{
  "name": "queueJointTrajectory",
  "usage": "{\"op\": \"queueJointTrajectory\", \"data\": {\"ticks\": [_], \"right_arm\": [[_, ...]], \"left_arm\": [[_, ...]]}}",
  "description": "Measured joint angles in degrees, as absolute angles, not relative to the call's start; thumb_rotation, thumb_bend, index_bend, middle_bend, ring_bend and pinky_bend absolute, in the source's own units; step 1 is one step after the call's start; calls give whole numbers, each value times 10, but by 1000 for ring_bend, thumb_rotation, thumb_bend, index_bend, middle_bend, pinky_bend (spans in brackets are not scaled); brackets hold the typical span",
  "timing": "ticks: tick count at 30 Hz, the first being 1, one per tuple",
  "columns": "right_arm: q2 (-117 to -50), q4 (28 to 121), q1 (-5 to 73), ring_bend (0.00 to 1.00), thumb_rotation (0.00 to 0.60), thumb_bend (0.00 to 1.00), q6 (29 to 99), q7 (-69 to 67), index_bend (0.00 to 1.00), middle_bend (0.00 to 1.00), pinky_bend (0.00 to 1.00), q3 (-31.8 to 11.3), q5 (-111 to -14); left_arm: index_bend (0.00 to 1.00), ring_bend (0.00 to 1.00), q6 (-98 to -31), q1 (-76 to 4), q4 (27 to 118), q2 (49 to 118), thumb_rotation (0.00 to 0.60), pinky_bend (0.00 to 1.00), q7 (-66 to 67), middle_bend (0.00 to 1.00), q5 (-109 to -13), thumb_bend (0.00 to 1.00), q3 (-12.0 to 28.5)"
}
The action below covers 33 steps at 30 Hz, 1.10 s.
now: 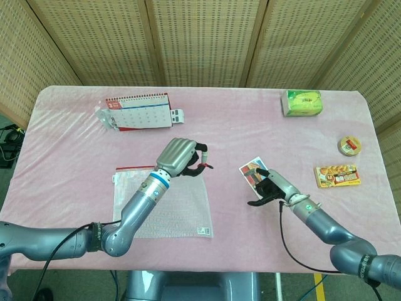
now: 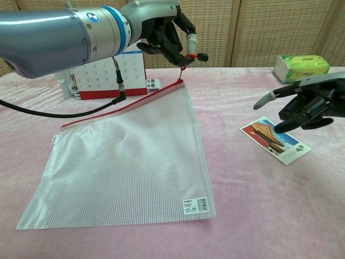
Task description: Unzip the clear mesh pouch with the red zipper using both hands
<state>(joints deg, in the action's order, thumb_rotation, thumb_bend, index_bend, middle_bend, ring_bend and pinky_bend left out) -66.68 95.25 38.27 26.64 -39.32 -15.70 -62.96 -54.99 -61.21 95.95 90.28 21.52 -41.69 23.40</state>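
Observation:
The clear mesh pouch (image 2: pixel 124 156) with a red zipper (image 2: pixel 124 107) along its top edge hangs tilted, its right top corner lifted off the pink table (image 1: pixel 225 132). My left hand (image 2: pixel 167 35) pinches the red pull cord (image 2: pixel 183 67) at that corner, above the pouch (image 1: pixel 160 204); the same hand (image 1: pixel 182 157) shows in the head view. My right hand (image 2: pixel 307 102) hovers above a postcard (image 2: pixel 275 141), fingers apart, holding nothing. In the head view that hand (image 1: pixel 269 188) is right of the pouch, well apart from it.
A desk calendar (image 1: pixel 139 111) stands at the back left. A green tissue pack (image 1: pixel 303 103) lies at the back right. A round tin (image 1: pixel 349 146) and a snack packet (image 1: pixel 338 175) sit near the right edge. Wicker screens stand behind the table.

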Motion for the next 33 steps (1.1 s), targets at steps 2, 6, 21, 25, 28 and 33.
{"op": "queueJointTrajectory", "data": {"ticks": [2,6,21,25,28,33], "right_arm": [[-679,954,400,937,600,0,258,-389,320,917,1000,-161,-604],[-702,951,429,937,600,0,254,-377,344,919,1000,-167,-553],[-761,945,506,941,600,17,316,-320,384,925,1000,-177,-371],[-773,945,515,947,600,98,339,-304,431,929,1000,-177,-344],[-783,946,519,949,600,149,354,-299,444,931,1000,-181,-324],[-801,951,523,951,600,230,383,-282,479,935,1000,-192,-293]], "left_arm": [[883,928,-551,-614,963,903,600,1000,211,987,-414,778,236],[883,928,-556,-618,966,904,600,1000,206,987,-411,777,240],[883,928,-573,-619,934,938,600,1000,167,987,-436,777,233],[883,928,-579,-619,923,953,600,1000,155,987,-450,778,232],[883,928,-583,-620,919,963,600,1000,151,987,-456,778,231],[883,928,-594,-619,906,984,600,1000,137,987,-474,777,231]]}}
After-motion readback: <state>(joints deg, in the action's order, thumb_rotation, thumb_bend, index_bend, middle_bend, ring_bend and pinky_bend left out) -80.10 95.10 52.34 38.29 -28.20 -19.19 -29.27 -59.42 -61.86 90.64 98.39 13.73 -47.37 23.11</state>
